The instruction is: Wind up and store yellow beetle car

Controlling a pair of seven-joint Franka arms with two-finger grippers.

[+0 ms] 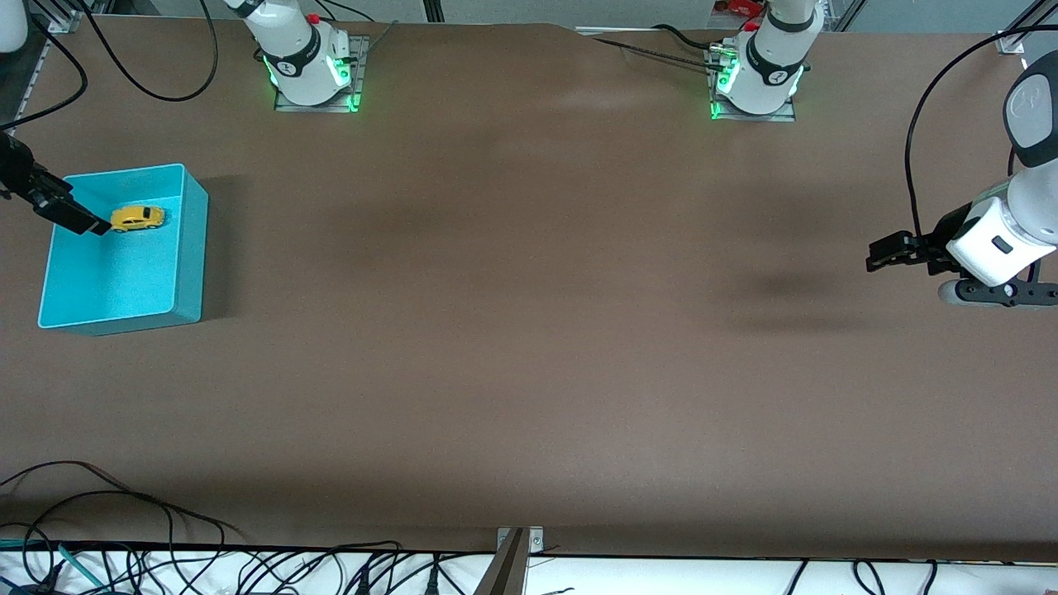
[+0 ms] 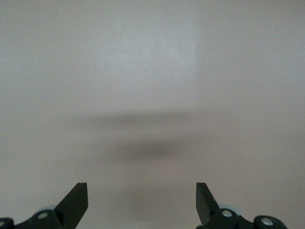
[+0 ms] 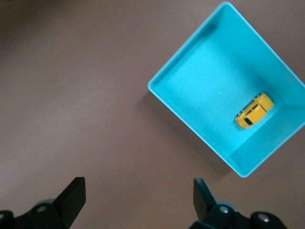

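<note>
Yellow beetle car (image 1: 137, 217) sits inside the teal box (image 1: 188, 248), on its floor near the wall farthest from the front camera, at the right arm's end of the tabletop (image 1: 529, 330). Right claw (image 3: 138, 200) hangs above the box's edge, spread wide, empty. Left claw (image 2: 142, 202) waits over bare tabletop well apart from the box, also wide open, empty. Car looks light, rigid, smooth plastic, likely slippery; best pinched across its flat sides, not the rounded roof.
</note>
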